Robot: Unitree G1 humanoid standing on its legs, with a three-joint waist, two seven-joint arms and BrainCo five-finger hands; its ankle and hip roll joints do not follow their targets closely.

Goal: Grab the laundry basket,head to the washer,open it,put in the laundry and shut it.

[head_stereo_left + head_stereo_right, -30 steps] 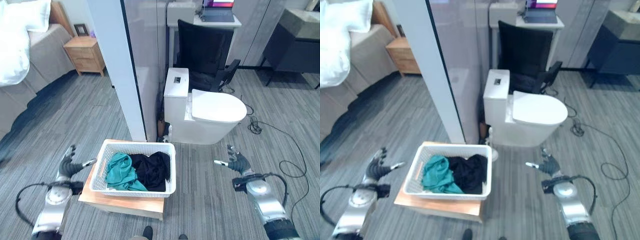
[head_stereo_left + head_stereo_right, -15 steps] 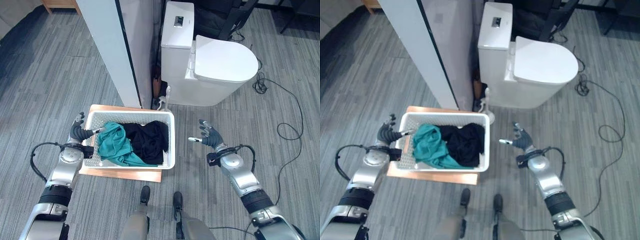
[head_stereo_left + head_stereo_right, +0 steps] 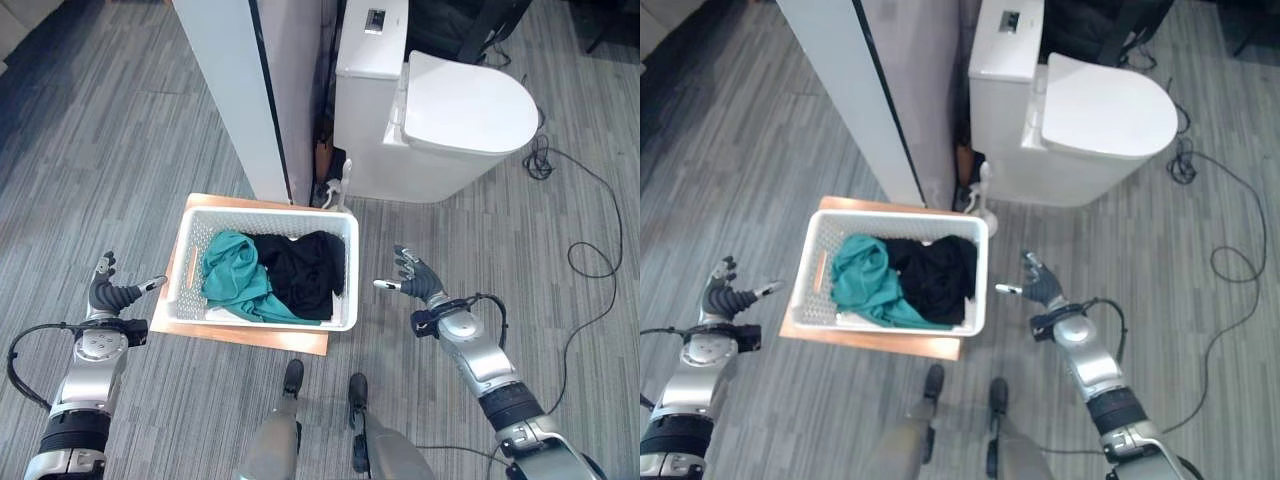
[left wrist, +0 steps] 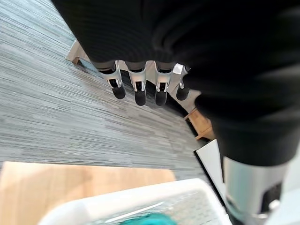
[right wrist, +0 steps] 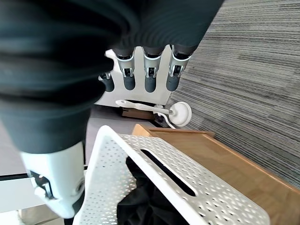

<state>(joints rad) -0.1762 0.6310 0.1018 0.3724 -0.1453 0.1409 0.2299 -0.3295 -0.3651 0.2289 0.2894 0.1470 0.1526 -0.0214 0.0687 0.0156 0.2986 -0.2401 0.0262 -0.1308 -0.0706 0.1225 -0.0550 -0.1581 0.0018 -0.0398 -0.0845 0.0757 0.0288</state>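
A white perforated laundry basket [image 3: 268,214] sits on a low wooden stand [image 3: 250,336] on the grey floor. Inside lie a teal garment [image 3: 234,276] on the left and a black garment [image 3: 306,276] on the right. My left hand [image 3: 106,298] hovers open to the left of the basket, a short gap away from it. On the other side my right hand [image 3: 414,286] is open too, its fingers spread, close to the basket's right wall without touching. The right wrist view looks past straight fingers [image 5: 150,78] at the basket's handle slot [image 5: 168,172].
A white toilet [image 3: 450,120] stands behind the basket to the right, with a white brush [image 3: 346,180] at its base. A white partition [image 3: 236,90] rises just behind the basket. Grey floor spreads to the left and in front.
The camera has shifted. My left hand has drawn away from the basket's left rim, outward to the left. The right hand has moved closer to the basket.
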